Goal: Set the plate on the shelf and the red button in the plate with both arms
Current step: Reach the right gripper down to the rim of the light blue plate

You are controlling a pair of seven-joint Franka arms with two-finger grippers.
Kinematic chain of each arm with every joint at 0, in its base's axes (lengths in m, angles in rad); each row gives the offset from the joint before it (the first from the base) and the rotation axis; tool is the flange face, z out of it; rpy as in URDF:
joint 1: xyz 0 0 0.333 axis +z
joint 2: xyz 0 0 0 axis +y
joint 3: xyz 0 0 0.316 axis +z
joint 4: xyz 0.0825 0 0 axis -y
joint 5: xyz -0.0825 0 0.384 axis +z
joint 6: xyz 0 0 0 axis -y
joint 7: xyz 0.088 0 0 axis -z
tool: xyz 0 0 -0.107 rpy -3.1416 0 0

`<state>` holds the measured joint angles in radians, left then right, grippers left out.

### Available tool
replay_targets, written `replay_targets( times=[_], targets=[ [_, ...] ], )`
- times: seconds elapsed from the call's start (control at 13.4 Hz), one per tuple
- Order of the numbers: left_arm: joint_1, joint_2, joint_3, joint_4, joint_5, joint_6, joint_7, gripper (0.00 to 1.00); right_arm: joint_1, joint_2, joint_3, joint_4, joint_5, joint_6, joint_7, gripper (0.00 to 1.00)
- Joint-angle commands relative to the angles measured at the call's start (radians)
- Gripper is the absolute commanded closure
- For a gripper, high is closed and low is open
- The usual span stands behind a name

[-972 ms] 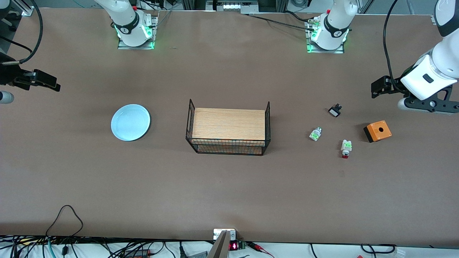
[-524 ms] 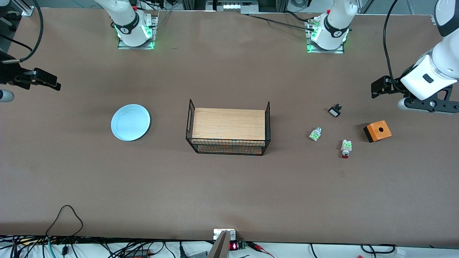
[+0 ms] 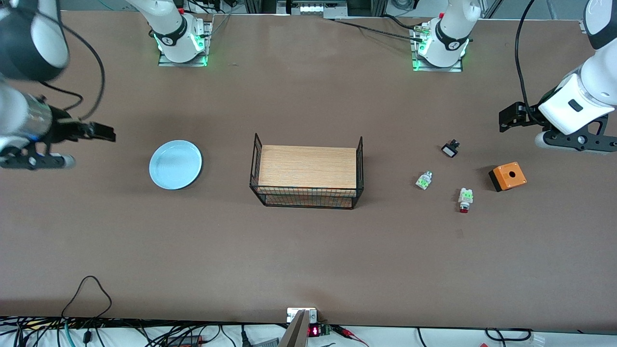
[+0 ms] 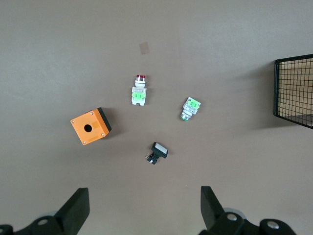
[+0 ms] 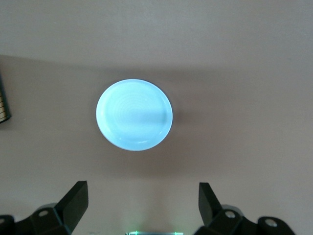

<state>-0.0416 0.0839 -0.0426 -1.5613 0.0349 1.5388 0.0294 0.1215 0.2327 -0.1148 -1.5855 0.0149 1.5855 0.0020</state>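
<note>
- Here we see the bench with a wire basket at its middle.
- The plate lies toward the right arm's end, beside the basket.
- The right pincer, fingers spread and empty, hangs near the plate.
- The left pincer, fingers also spread and empty, hangs at the left arm's end.
- The orange box sits near the red button, which lies nearer the camera.

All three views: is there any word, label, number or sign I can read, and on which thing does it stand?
None can be read.
Red lit digits on the small display at the table edge: too small to read.
Round marks on the two arm bases: too small to read.
Plate, red button, orange box: no text.
</note>
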Motion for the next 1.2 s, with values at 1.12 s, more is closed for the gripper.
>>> replay_targets(
  times=[1.12],
  targets=[
    [0.008, 0.016, 0.004, 0.02, 0.01, -0.003, 0.023, 0.0, -0.079, 0.171, 0.0, -0.626, -0.035, 0.852, -0.109, 0.06]
  ],
)
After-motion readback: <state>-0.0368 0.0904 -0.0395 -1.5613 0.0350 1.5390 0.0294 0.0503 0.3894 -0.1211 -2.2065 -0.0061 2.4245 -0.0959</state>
